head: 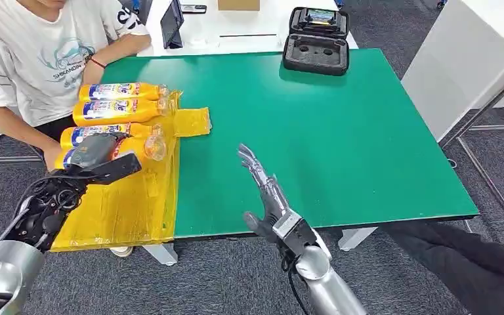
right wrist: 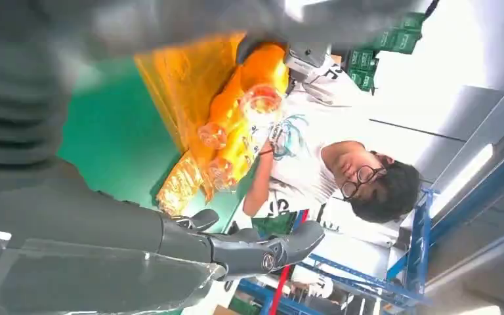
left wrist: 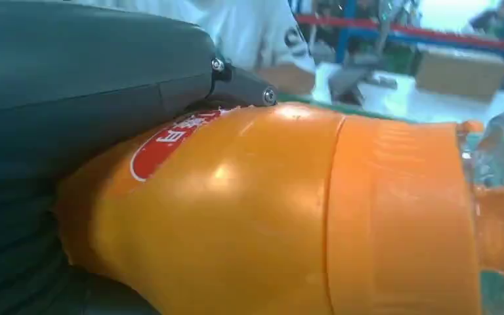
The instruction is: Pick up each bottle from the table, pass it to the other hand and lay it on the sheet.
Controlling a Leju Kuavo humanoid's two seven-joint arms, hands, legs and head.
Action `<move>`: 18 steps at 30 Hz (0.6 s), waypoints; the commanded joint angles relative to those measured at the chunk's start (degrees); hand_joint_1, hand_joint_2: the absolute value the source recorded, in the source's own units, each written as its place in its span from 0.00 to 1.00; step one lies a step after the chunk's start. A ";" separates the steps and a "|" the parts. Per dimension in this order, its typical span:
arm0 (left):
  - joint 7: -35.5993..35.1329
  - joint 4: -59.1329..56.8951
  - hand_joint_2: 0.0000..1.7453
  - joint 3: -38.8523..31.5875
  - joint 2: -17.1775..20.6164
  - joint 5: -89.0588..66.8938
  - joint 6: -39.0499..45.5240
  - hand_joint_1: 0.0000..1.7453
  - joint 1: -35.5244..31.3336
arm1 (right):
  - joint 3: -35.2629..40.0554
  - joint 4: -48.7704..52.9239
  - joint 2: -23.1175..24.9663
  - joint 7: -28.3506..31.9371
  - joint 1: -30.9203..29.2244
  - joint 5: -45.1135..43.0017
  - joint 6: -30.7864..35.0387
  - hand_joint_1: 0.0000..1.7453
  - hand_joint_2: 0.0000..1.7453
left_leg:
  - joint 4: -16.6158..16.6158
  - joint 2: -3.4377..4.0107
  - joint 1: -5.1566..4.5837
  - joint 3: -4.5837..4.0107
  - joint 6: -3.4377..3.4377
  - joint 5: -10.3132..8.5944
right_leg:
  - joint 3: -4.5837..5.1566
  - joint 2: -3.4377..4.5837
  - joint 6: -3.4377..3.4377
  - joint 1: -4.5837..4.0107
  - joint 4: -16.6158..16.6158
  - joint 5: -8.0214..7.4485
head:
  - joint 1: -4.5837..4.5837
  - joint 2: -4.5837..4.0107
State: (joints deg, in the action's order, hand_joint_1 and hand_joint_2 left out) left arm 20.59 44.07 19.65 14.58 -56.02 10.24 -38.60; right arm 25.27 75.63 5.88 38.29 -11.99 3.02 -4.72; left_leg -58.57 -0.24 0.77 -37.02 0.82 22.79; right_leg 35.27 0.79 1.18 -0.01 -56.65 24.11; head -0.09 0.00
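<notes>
A yellow sheet [head: 131,203] covers the left end of the green table [head: 328,144]. Three orange bottles [head: 118,110] lie side by side on its far part, caps pointing right. A fourth orange bottle [head: 138,147] is nearest to me in that row, and my left hand [head: 95,157] grips it from the side around the body. Up close, the bottle [left wrist: 269,210] sits against my left hand [left wrist: 72,98], with its red label and clear neck showing. My right hand [head: 266,193] hovers open over the bare green top near the front edge, fingers stretched out and holding nothing. Its fingers [right wrist: 249,252] are also spread in the right wrist view.
A person in a white T-shirt [head: 33,59] sits at the table's far left corner, one forearm beside the bottles. A black open case [head: 316,39] stands at the table's far edge. A tablet [head: 170,23] is on the white table behind. A white panel [head: 459,59] stands at the right.
</notes>
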 commanded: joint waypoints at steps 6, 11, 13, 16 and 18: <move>1.28 -8.64 1.00 7.31 -0.40 -0.61 -3.74 1.00 -6.52 | -3.15 -0.98 0.24 -0.34 -0.69 0.71 -1.26 0.00 1.00 | 0.01 -0.05 0.00 0.12 0.01 0.05 | -0.15 -0.10 0.01 -0.01 0.02 0.05 | -0.02 0.00; 0.71 -12.41 1.00 10.31 -1.61 -3.17 -5.38 1.00 -7.61 | -3.79 -2.31 0.51 -1.06 -1.51 0.74 -1.71 0.00 1.00 | 0.03 -0.11 -0.04 0.22 0.01 0.07 | -0.25 -0.18 0.02 0.03 0.02 0.11 | -0.02 0.00; -0.53 -13.87 1.00 11.68 -1.70 -4.97 -3.75 1.00 -6.82 | -3.44 -3.00 0.64 -1.26 -1.86 0.68 -2.56 0.00 1.00 | 0.06 -0.10 -0.04 0.33 0.01 0.10 | -0.37 -0.19 0.02 0.03 0.04 0.13 | 0.00 0.00; -1.29 -14.94 1.00 12.46 -0.74 -6.43 -2.81 1.00 -4.70 | -2.49 -4.81 0.55 -1.04 -2.17 0.76 -3.50 0.00 1.00 | 0.07 0.05 -0.05 0.22 0.01 0.05 | -0.21 0.01 0.02 0.04 0.06 0.04 | 0.00 0.00; -1.78 -15.62 1.00 12.99 0.09 -7.73 -2.45 1.00 -3.83 | -2.09 -6.48 0.77 -0.60 -2.98 0.48 -3.88 0.00 1.00 | 0.10 0.11 -0.05 0.29 0.01 0.07 | -0.26 0.07 0.02 0.04 0.08 0.04 | -0.02 0.00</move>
State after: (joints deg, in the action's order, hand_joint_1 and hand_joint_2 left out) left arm 19.98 36.43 27.10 14.25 -61.24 6.95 -42.02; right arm 23.19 75.52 6.36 37.42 -11.86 3.89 -7.32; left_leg -58.57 -0.23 0.77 -37.03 0.82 22.79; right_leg 35.26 0.81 1.18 0.00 -56.65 24.11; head -0.11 0.00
